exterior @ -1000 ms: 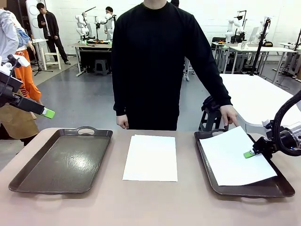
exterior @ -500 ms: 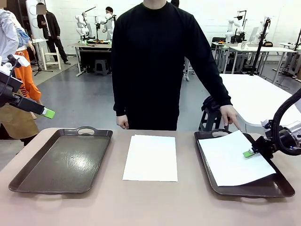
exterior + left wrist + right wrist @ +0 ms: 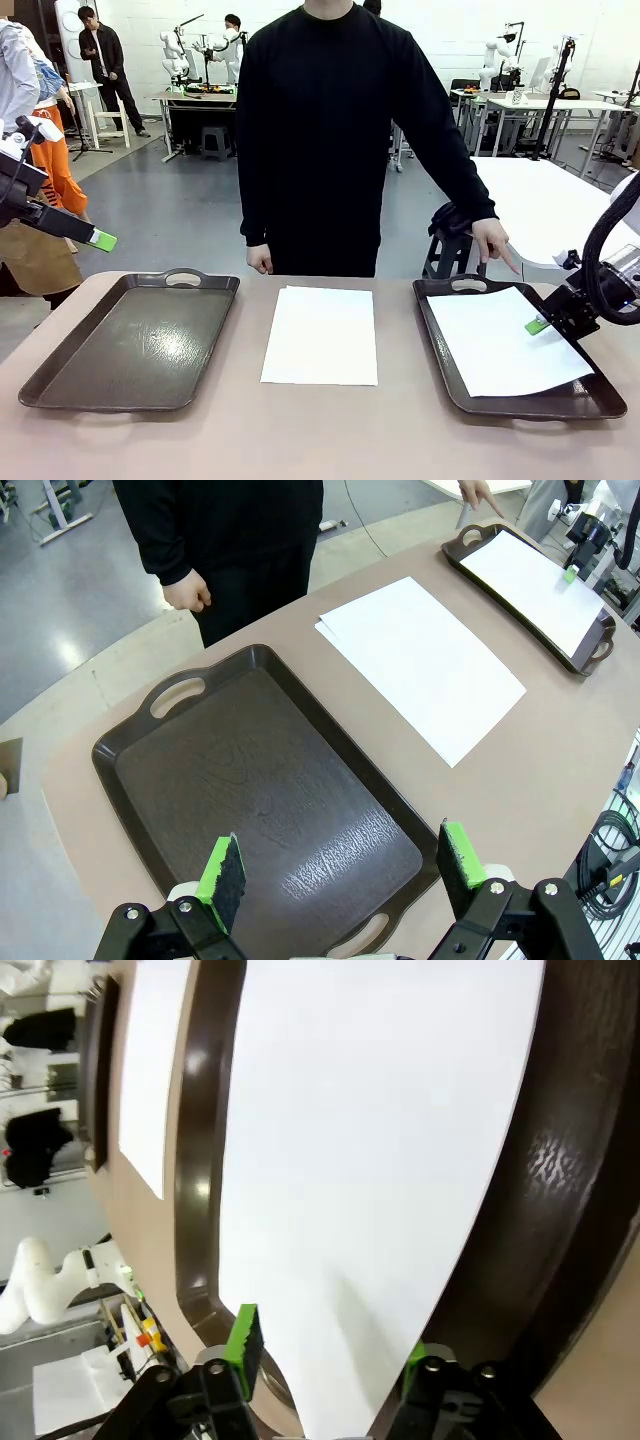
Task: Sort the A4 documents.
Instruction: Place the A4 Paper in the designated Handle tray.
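Lifting R gripper straight up, no drag, seems best: fingers wide astride the sheet, its right side still curved up in R tray. L gripper wide, empty, over L tray. Remaining stack sits mid-table.

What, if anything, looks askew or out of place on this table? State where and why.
The sheet in the right tray isn't lying flat: its right side is bowed up, and its near right corner reaches the rim. The paper between the trays lies square.
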